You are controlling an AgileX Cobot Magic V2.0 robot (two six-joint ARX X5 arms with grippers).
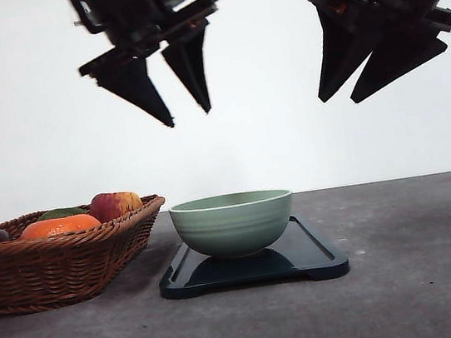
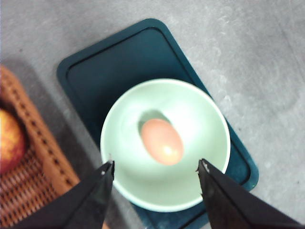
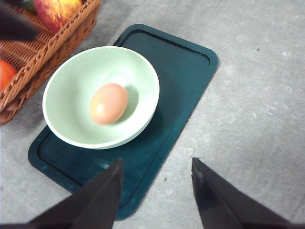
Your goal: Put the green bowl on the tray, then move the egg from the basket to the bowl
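The pale green bowl [image 1: 233, 222] stands on the dark tray [image 1: 317, 253], toward the tray's end nearest the basket [image 1: 46, 270]. A tan egg [image 2: 162, 141] lies inside the green bowl [image 2: 209, 124], also seen as the egg [image 3: 108, 103] in the bowl [image 3: 62, 90] from the right wrist. My left gripper [image 1: 190, 115] hangs open high above the bowl, nothing between its fingers. My right gripper [image 1: 338, 101] is open too, high above the tray's right side. The tray [image 2: 119, 57] and basket [image 3: 186, 62] lie flat on the grey table.
The wicker basket left of the tray holds an orange [image 1: 60, 227], a red-yellow apple [image 1: 114, 204] and a green fruit [image 1: 61, 213]. Bare grey table [image 1: 425, 275] extends to the right of the tray and in front.
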